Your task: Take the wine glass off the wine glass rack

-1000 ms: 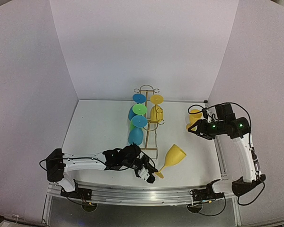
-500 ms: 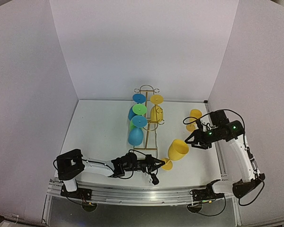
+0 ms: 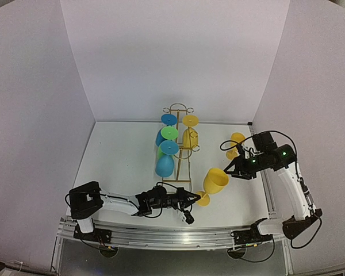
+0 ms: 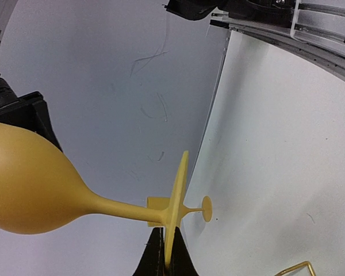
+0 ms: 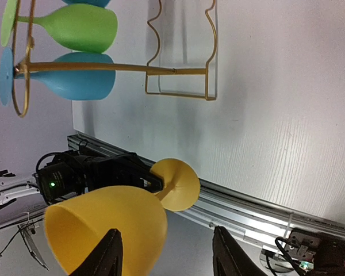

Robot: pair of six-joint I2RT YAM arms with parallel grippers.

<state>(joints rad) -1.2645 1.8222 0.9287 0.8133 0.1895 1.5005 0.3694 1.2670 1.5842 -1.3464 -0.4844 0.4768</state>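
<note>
A yellow wine glass is held tilted above the table's front, right of the gold wire wine glass rack. My left gripper is shut on the edge of its round foot, as the left wrist view shows. My right gripper is open just right of the bowl. In the right wrist view the bowl lies by the left finger, not gripped. Blue, green and yellow glasses hang on the rack.
Another yellow glass stands on the table behind my right arm. A blue glass, a green one and a yellow one hang on the rack. The metal rail runs along the near edge.
My left arm has stretched low and swung the yellow glass up and right by its foot. My right gripper has come down and left to the bowl.
</note>
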